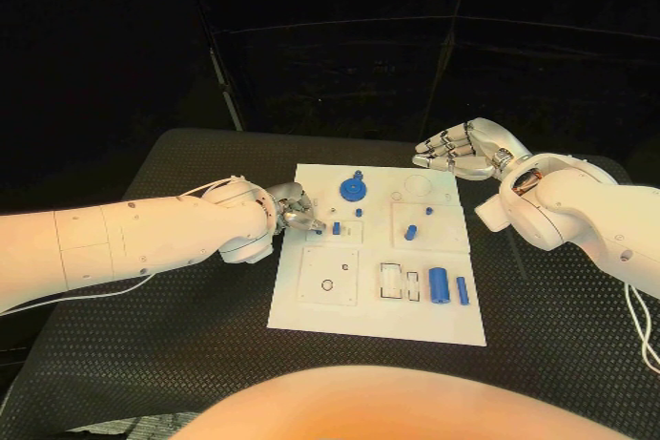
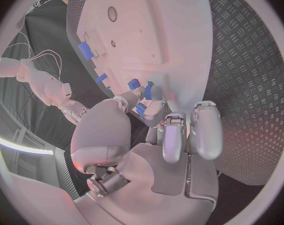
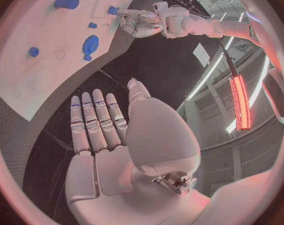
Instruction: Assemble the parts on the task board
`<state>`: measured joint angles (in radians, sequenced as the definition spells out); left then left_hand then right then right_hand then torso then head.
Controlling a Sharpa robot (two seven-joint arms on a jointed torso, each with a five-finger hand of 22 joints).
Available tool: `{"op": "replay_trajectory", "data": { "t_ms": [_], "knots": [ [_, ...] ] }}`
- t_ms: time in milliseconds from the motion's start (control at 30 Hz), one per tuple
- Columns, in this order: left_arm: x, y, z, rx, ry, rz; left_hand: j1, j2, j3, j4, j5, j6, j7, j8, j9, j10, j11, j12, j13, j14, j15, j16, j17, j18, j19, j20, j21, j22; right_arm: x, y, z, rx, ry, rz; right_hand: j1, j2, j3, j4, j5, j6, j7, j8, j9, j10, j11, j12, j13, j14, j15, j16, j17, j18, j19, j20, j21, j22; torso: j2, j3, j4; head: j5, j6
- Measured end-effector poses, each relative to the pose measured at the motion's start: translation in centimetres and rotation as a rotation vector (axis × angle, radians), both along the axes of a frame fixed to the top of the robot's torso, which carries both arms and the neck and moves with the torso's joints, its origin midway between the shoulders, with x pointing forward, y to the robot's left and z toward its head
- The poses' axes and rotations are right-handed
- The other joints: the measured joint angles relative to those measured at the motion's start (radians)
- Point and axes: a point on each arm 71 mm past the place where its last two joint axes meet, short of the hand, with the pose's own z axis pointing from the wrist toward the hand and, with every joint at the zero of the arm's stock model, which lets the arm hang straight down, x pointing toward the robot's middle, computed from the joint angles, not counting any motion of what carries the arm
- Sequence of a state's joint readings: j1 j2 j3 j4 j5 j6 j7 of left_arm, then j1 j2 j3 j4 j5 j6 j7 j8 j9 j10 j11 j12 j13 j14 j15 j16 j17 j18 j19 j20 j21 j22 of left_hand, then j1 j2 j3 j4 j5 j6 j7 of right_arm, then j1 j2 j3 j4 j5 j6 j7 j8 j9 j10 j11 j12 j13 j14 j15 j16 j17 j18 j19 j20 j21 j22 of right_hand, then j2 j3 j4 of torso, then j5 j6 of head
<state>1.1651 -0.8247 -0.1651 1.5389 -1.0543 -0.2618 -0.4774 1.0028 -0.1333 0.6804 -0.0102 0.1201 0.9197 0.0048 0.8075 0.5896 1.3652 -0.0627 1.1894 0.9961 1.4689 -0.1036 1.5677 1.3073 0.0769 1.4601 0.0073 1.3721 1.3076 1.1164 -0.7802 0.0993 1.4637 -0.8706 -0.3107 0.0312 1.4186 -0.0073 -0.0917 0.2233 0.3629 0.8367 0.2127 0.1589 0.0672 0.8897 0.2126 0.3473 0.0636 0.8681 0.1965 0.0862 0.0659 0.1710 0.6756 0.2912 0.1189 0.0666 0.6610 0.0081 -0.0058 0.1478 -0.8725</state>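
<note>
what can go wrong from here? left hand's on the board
1. The left hand works at the task board's left edge, fingers close around a small blue part; neighbouring blue pieces sit close and might get knocked.
2. Pressing near that edge may shift the board.
3. The right hand hovers open off the far corner, so nothing steadies it.

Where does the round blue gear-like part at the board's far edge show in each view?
Head view: the round blue part lies near the far edge of the task board, between the two hands.
Left wrist view: I cannot make it out.
Right wrist view: the part lies on the board beyond the right hand.
Shared landmark: the left hand, at the board's edge near small blue parts, also seen in the right wrist view.
</note>
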Motion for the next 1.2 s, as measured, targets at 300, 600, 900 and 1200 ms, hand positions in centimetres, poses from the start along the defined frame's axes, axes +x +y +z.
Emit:
{"op": "replay_trajectory", "data": {
  "t_ms": [300, 600, 900, 1200],
  "knots": [
    [-0.14, 0.04, -0.04, 0.004, 0.006, -0.002, 0.000, 0.000, 0.003, -0.003, 0.000, 0.000, 0.000, 0.000, 0.001, 0.000, 0.000, 0.000, 0.000, 0.000, 0.000, 0.000, 0.000, 0.000, 0.000, 0.000, 0.000, 0.000, 0.02, 0.03, -0.02, 0.000, 0.001, 0.000, -0.004, 0.004, 0.000, 0.000, 0.000, 0.000, 0.000, 0.000, 0.000, 0.000, 0.000, 0.000, 0.000, 0.000, 0.000, 0.000, 0.000, 0.000, 0.000, 0.000, 0.000, 0.000, 0.000, -0.0001, 0.0000, 0.001, 0.000],
    [-0.14, 0.05, -0.03, 0.005, 0.008, -0.004, 0.002, 0.002, 0.003, -0.003, 0.000, -0.001, 0.001, 0.006, 0.003, 0.000, 0.000, 0.000, 0.000, 0.000, 0.000, 0.000, 0.000, 0.000, 0.003, -0.003, 0.000, 0.000, 0.03, 0.08, -0.03, 0.001, 0.001, 0.001, -0.004, 0.004, 0.000, 0.000, 0.000, 0.000, 0.000, 0.000, 0.000, 0.000, 0.000, 0.000, 0.000, 0.000, 0.000, 0.000, 0.000, 0.000, 0.000, 0.000, 0.000, 0.000, 0.000, -0.0001, 0.0000, 0.003, 0.000],
    [0.04, 0.00, -0.04, 0.012, 0.010, -0.009, 0.003, 0.003, -0.003, -0.005, -0.001, -0.001, 0.001, 0.011, 0.012, 0.000, 0.000, 0.000, 0.000, -0.004, -0.004, 0.000, 0.000, 0.000, 0.003, -0.003, 0.000, 0.000, 0.03, 0.10, -0.04, 0.001, 0.001, 0.002, -0.004, 0.004, 0.000, 0.000, 0.000, 0.000, 0.000, 0.000, 0.000, 0.000, 0.000, 0.000, 0.000, 0.000, 0.000, 0.000, 0.000, 0.000, 0.000, 0.000, 0.000, 0.000, 0.000, 0.0004, -0.0012, 0.004, 0.000],
    [0.35, -0.02, -0.11, 0.023, 0.017, -0.017, -0.038, -0.001, -0.028, 0.014, 0.000, -0.001, 0.002, 0.018, 0.021, 0.000, 0.000, 0.000, -0.001, -0.004, -0.004, 0.000, 0.000, 0.000, 0.003, -0.003, 0.000, 0.000, 0.05, 0.08, -0.05, 0.001, 0.002, 0.002, -0.004, 0.004, 0.000, 0.000, 0.000, 0.000, 0.000, 0.000, 0.000, 0.000, 0.000, 0.000, 0.000, 0.000, 0.000, 0.000, 0.000, 0.000, 0.000, 0.000, -0.004, 0.000, 0.000, 0.0004, -0.0015, 0.004, 0.000]
  ]
}}
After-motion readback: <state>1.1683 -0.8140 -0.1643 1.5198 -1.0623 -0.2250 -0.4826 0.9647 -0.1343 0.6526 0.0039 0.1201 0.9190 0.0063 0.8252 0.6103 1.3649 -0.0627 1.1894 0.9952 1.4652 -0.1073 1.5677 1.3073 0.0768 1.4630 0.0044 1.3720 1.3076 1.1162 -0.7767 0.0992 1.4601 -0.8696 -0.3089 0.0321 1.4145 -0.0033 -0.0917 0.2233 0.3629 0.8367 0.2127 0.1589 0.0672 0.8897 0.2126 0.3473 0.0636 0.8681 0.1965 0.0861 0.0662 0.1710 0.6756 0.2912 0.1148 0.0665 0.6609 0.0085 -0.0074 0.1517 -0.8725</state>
